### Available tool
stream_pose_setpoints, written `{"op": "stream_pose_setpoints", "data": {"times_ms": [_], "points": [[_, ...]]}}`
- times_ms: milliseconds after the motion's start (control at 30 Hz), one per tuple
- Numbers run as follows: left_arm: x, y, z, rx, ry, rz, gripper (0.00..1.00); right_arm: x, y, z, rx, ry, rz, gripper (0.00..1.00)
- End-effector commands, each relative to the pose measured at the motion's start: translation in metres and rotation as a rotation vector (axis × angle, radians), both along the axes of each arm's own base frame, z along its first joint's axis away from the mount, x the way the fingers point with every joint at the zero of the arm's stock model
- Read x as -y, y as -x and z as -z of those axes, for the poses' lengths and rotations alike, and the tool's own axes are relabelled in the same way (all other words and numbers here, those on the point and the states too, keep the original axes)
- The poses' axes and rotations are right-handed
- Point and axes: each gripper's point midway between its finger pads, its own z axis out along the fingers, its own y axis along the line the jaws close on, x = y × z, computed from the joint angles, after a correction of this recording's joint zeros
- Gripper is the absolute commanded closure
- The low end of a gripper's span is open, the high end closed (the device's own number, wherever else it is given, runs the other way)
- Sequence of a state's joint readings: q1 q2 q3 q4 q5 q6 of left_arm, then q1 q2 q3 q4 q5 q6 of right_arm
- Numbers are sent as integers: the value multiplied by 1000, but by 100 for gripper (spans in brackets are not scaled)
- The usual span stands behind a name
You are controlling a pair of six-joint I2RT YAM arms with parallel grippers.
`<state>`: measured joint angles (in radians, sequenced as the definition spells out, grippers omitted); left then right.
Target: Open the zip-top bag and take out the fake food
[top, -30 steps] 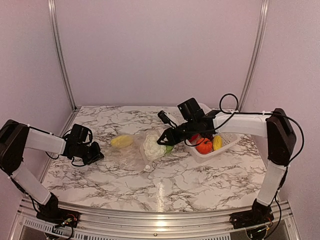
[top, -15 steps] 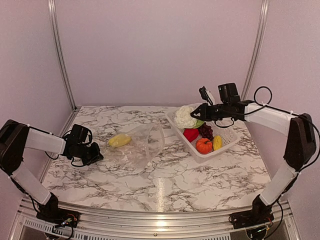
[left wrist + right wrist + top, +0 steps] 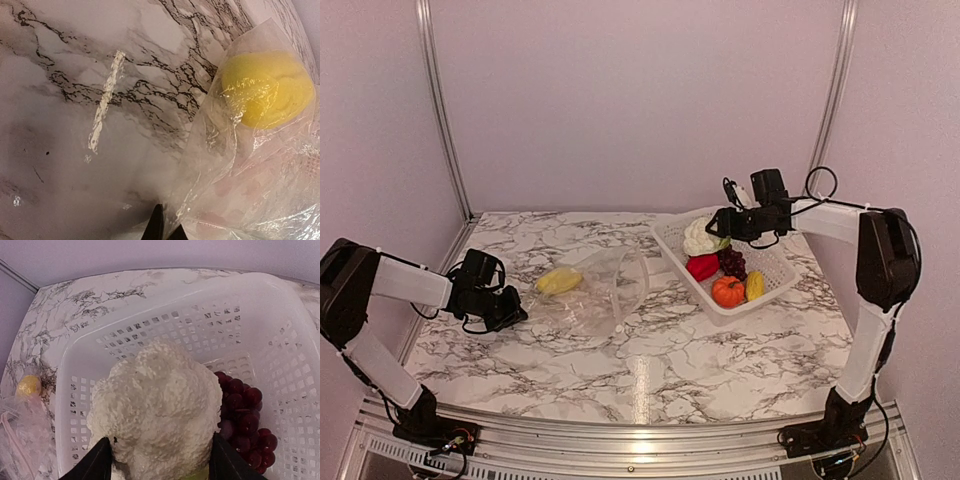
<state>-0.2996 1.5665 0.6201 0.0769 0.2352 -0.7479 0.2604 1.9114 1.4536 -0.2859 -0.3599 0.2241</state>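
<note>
The clear zip-top bag (image 3: pixel 595 295) lies crumpled on the marble table, left of centre, with one yellow piece of fake food (image 3: pixel 560 281) inside it. My left gripper (image 3: pixel 510 312) is shut on the bag's left edge; the left wrist view shows its tips (image 3: pixel 162 230) pinching the plastic (image 3: pixel 240 175) below the yellow piece (image 3: pixel 267 87). My right gripper (image 3: pixel 720 228) is over the white basket (image 3: pixel 740 310). It stands open, its fingers either side of the cream-white cauliflower (image 3: pixel 157 410), which rests in the basket's far corner.
The basket (image 3: pixel 165 325) also holds a dark grape bunch (image 3: pixel 731 262), a red piece (image 3: pixel 701 267), an orange pumpkin (image 3: pixel 727 291) and a yellow piece (image 3: pixel 755 286). Walls and metal rails close in the table's back and sides.
My right arm carried the cauliflower from the bag to the basket, then lowered it in and spread its fingers. The bag is still partly puffed up. The left arm has not moved.
</note>
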Motion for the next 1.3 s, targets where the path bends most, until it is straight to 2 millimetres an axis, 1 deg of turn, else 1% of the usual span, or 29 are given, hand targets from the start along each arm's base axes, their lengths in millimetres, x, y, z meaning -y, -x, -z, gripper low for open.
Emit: {"op": "stream_pose_setpoints", "data": {"times_ms": [0,100,167,200,267,367,400,467,533,600,633,700,733,800,900,967,1033,1067,1100,1133,1167,1233,1267], "points": [[1,5,-3,-7,4,34,100,0,-11,-34,79,15,-16,35],[4,9,-7,-5,17,62,100,-7,-7,-48,97,-26,-52,31],[4,16,-10,-9,18,72,100,-10,-2,-57,109,-42,-72,29],[3,18,-12,0,18,78,100,-10,1,-60,110,-46,-79,29],[-1,32,-9,-33,6,85,100,-13,8,-59,92,-48,-105,28],[-3,45,-9,-60,-1,100,100,-18,25,-59,74,-43,-148,28],[-4,49,-9,-64,2,103,100,-23,34,-65,81,-58,-173,30],[-3,57,-12,-73,23,103,99,-38,51,-70,75,-100,-229,33],[-1,62,-18,-71,52,94,90,-56,69,-70,48,-126,-289,35],[1,68,-24,-66,89,83,78,-77,87,-63,-1,-143,-349,38],[1,70,-31,-50,106,79,71,-89,97,-59,-27,-158,-380,40],[0,73,-43,-26,114,69,61,-109,115,-56,-68,-187,-431,45],[-1,73,-50,-9,116,62,55,-117,123,-55,-82,-190,-451,47],[-4,72,-65,25,115,50,49,-130,141,-50,-119,-195,-479,49],[-9,63,-86,75,91,26,46,-137,162,-44,-168,-220,-496,51],[-10,54,-96,98,76,12,44,-142,177,-38,-202,-221,-507,54],[-12,38,-106,129,38,9,43,-149,190,-31,-229,-217,-528,56],[-14,29,-110,140,13,8,43,-153,195,-23,-251,-213,-536,58],[-13,19,-113,142,1,15,43,-157,198,-16,-270,-209,-543,60],[-11,6,-120,149,-2,24,44,-162,200,-10,-291,-210,-550,62],[-11,-4,-122,142,-14,32,44,-167,201,-6,-304,-211,-561,63],[-4,-23,-124,151,-25,62,44,-178,199,-3,-302,-208,-571,66],[-2,-33,-120,142,-40,72,44,-184,197,-4,-291,-211,-578,67]]}}
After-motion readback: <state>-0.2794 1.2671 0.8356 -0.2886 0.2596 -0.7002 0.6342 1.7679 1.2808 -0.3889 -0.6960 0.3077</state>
